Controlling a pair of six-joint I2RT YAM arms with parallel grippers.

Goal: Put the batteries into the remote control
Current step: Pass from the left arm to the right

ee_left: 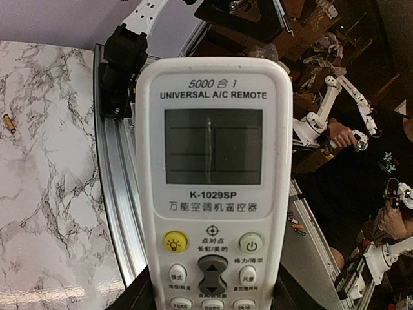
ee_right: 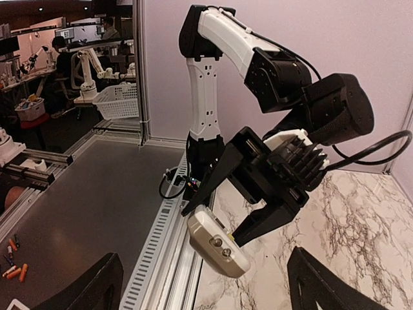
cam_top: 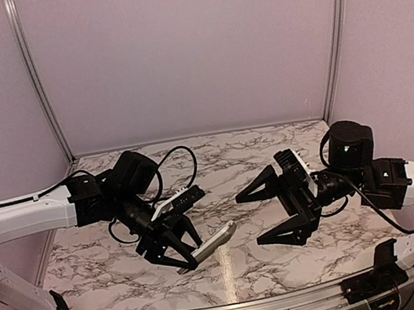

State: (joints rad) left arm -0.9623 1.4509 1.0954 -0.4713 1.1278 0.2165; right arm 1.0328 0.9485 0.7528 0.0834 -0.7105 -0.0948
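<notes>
Top external view has the left pincer (cam_top: 177, 249) clamped on the button end of the remote control (cam_top: 215, 241). It holds the remote in the air over the near edge of the surface (cam_top: 231, 159), a little left of that edge's middle. The right pincer (cam_top: 250, 219) hangs near the remote's free end, over the right half, jaws spread wide with nothing between them.

From the left wrist, the remote's button face and blank display are turned to the camera, so the back faces away (no view shows it squarely). One gold-coloured battery (ee_left: 8, 123) lies on the marble, apart from the remote and well in from the rail (ee_left: 119, 213) along the near edge. The second battery I cannot find in any view.

I judge the step in hand to be presenting the remote for loading, with no cell picked up yet. The battery compartment, the only container here, is hidden. Whether its cover is on or off, and whether anything sits inside, cannot be told. The next move likely calls for the open right pincer to work at the back cover or go down for the loose battery, with a left grip firm enough that the slim body does not twist.
</notes>
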